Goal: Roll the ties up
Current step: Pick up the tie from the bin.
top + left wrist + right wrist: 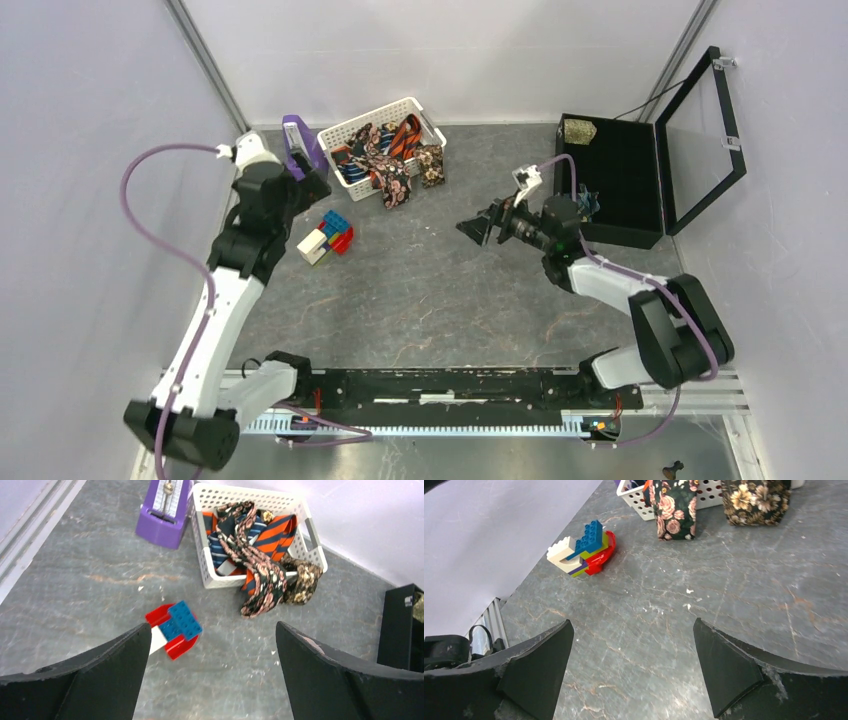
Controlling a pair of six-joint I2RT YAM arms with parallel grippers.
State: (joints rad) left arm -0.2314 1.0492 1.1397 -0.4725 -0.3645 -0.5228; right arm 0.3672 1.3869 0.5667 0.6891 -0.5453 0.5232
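Several ties are piled in a white basket point(428, 122) at the back of the table. A dark floral tie point(392, 182) hangs over its front wall onto the table, with a tan floral tie point(431, 165) beside it and an orange-black striped tie point(405, 135) inside. The left wrist view shows the basket point(314, 536), the dark floral tie point(262, 587), the orange striped tie point(276, 532) and a navy striped tie point(217, 550). My left gripper point(312, 182) point(213, 626) hangs open left of the basket, holding nothing. My right gripper point(476, 228) point(632, 621) is open over bare table, right of centre.
Red, blue and white toy blocks point(326, 238) point(175, 630) point(584, 550) lie under the left gripper. A purple object point(300, 140) point(165, 515) stands left of the basket. An open black case point(610, 180) at the right holds an olive-gold roll point(578, 131).
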